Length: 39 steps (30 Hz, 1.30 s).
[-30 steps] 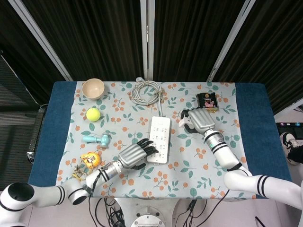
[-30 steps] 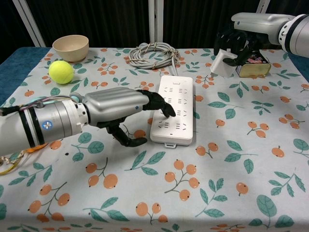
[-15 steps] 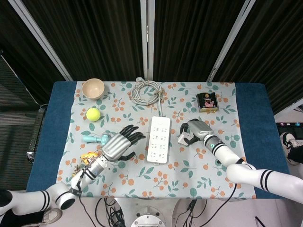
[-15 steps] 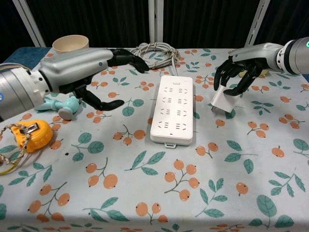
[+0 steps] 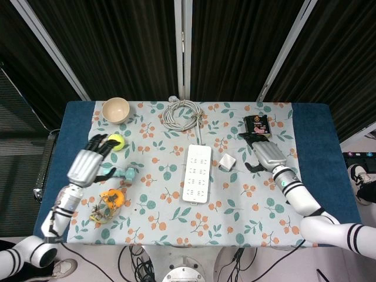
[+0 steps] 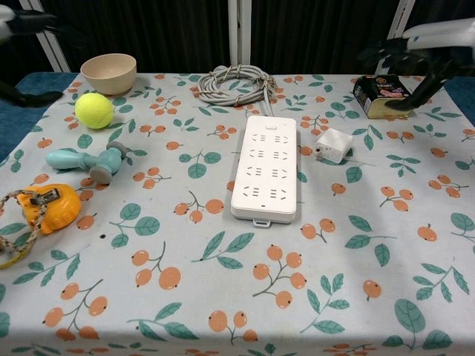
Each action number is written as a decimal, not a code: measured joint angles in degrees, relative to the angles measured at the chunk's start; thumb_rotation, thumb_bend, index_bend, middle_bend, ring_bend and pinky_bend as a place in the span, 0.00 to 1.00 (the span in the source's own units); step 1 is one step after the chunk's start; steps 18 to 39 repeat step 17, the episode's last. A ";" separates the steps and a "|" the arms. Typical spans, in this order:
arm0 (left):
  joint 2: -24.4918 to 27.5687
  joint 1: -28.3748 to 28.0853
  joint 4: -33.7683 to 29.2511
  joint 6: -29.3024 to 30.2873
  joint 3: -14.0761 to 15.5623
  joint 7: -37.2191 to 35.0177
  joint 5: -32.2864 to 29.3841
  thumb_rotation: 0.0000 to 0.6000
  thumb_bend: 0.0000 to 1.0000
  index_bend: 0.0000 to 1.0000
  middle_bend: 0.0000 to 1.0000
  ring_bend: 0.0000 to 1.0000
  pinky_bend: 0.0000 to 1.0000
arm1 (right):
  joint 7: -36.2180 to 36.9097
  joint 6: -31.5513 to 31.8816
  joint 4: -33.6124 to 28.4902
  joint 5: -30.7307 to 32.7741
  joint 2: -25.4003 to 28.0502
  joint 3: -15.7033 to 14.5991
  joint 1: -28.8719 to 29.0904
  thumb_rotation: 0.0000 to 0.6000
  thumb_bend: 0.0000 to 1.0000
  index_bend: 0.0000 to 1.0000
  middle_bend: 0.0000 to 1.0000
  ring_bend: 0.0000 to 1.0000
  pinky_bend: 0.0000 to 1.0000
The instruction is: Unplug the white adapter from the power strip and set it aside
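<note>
The white power strip (image 5: pixel 198 173) (image 6: pixel 267 167) lies in the middle of the flowered cloth with nothing plugged into its sockets. Just right of it, the white adapter (image 5: pixel 227 162) (image 6: pixel 333 145) lies loose on the cloth. My right hand (image 5: pixel 268 155) (image 6: pixel 415 55) hovers to the right of the adapter, fingers spread, holding nothing. My left hand (image 5: pixel 87 163) (image 6: pixel 21 30) is raised over the cloth's left side, far from the strip, fingers spread and empty.
The strip's grey cable (image 5: pixel 182 113) is coiled behind it. A dark tin (image 5: pixel 257 126) sits at the back right. On the left are a beige bowl (image 5: pixel 115 109), a yellow-green ball (image 5: pixel 116 141), a teal toy (image 5: pixel 120 173) and an orange tape measure (image 5: pixel 111 198).
My right hand set the adapter down beside the strip, let go and drew back to the right. My left hand lifted off the strip and swung away to the far left.
</note>
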 measured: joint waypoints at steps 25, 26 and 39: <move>11.95 21.14 -6.51 16.87 4.47 1.52 -3.85 1.00 0.25 0.16 0.16 0.05 0.03 | 11.00 46.10 -0.87 -31.33 7.00 -12.19 -35.69 1.00 0.32 0.00 0.05 0.00 0.00; 11.95 21.14 -6.51 16.87 4.47 1.52 -3.85 1.00 0.25 0.16 0.16 0.05 0.03 | 11.00 46.10 -0.87 -31.33 7.00 -12.19 -35.69 1.00 0.32 0.00 0.05 0.00 0.00; 11.95 21.14 -6.51 16.87 4.47 1.52 -3.85 1.00 0.25 0.16 0.16 0.05 0.03 | 11.00 46.10 -0.87 -31.33 7.00 -12.19 -35.69 1.00 0.32 0.00 0.05 0.00 0.00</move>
